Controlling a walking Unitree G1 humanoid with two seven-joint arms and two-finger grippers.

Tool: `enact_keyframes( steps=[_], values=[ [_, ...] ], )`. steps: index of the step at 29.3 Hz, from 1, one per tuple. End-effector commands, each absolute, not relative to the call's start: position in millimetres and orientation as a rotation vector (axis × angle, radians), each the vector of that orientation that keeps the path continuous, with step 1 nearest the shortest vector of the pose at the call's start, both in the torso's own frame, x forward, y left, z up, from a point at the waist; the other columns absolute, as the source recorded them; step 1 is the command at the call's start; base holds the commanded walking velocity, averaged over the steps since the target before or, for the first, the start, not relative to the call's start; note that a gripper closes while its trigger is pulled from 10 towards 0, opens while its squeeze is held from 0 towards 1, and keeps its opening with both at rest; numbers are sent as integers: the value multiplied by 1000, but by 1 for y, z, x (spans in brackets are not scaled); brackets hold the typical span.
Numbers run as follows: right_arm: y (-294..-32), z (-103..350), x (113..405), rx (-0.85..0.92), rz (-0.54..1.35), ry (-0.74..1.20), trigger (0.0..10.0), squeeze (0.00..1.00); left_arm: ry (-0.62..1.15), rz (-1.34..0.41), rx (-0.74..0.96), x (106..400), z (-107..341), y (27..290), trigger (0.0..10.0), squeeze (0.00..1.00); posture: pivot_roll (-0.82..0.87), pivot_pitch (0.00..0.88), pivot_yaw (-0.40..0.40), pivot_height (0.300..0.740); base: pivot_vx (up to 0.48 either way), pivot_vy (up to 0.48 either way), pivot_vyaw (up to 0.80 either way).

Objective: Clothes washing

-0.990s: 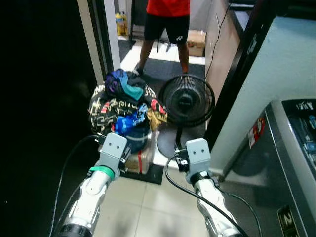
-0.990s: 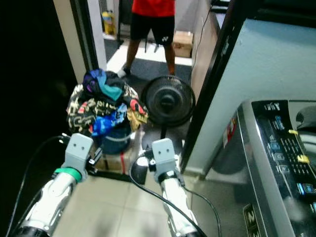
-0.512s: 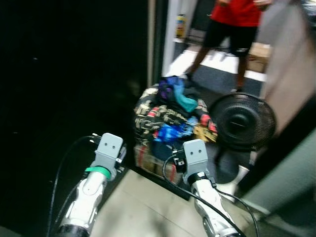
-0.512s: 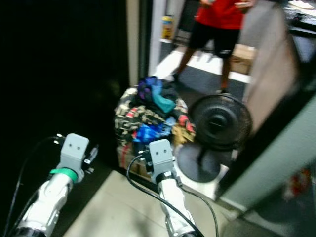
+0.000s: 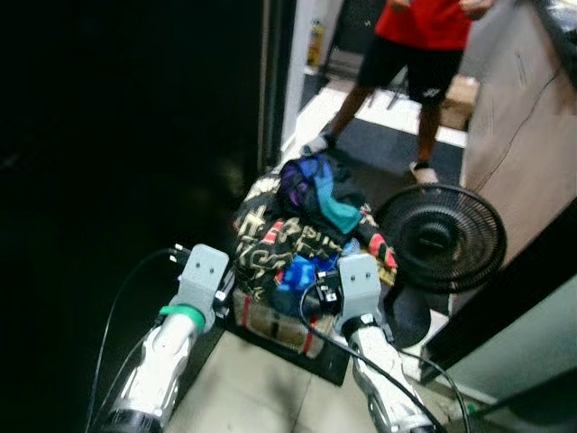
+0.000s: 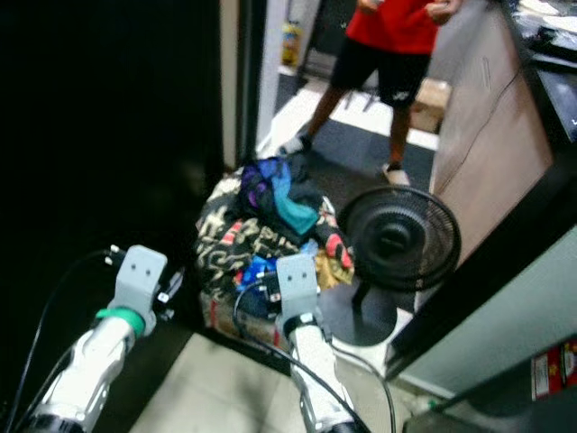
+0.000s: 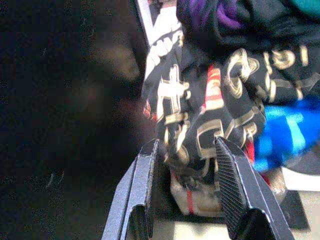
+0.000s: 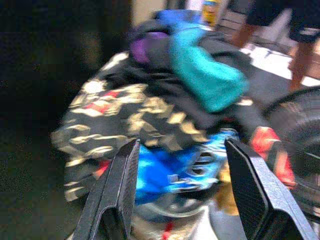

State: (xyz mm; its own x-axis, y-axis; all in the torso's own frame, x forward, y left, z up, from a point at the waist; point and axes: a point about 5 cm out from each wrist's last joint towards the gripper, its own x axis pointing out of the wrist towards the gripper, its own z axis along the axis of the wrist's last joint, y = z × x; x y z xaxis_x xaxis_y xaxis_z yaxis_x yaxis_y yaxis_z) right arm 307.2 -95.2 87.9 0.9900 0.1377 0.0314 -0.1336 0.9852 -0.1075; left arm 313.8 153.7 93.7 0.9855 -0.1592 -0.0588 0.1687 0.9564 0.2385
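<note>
A heap of clothes (image 5: 306, 225) overflows a basket on the floor by a doorway: black cloth with gold and red print, a teal piece (image 8: 207, 75), purple and bright blue pieces. Both arms reach toward it from the near side. My left gripper (image 7: 192, 200) is open, its fingers (image 7: 232, 187) pointing at the printed cloth (image 7: 200, 115) on the heap's left side, close to it. My right gripper (image 8: 182, 200) is open too, short of the heap's front with the blue cloth (image 8: 165, 167) ahead between its fingers (image 8: 252, 192).
A black floor fan (image 5: 440, 239) stands just right of the heap. A person (image 5: 424, 45) in a red shirt and black shorts stands in the passage beyond. A glossy black panel stands to the left. A grey appliance wall (image 5: 532, 352) rises at right. Tiled floor (image 5: 270, 397) lies below my arms.
The camera has swung left and then forward, so the washer top left the picture. The heap now sits nearer and more central before both grippers. Both arms hold the same pose.
</note>
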Motion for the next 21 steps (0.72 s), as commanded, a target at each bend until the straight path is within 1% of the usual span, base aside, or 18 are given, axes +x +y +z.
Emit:
enact_keyframes(
  steps=[1,3,21],
  values=[
    [-105,81,306,-110,106,-12,10000,0,51,-200,243,313,89,144,10000,0,29,1,36,740,394,0,-800],
    [-106,82,306,-115,104,-14,10000,0,50,-200,243,313,89,144,10000,0,29,1,36,740,390,0,-519],
    [-103,84,307,-128,120,-28,10000,0,52,-194,245,312,89,145,10000,0,39,14,34,740,391,0,0]
  ],
)
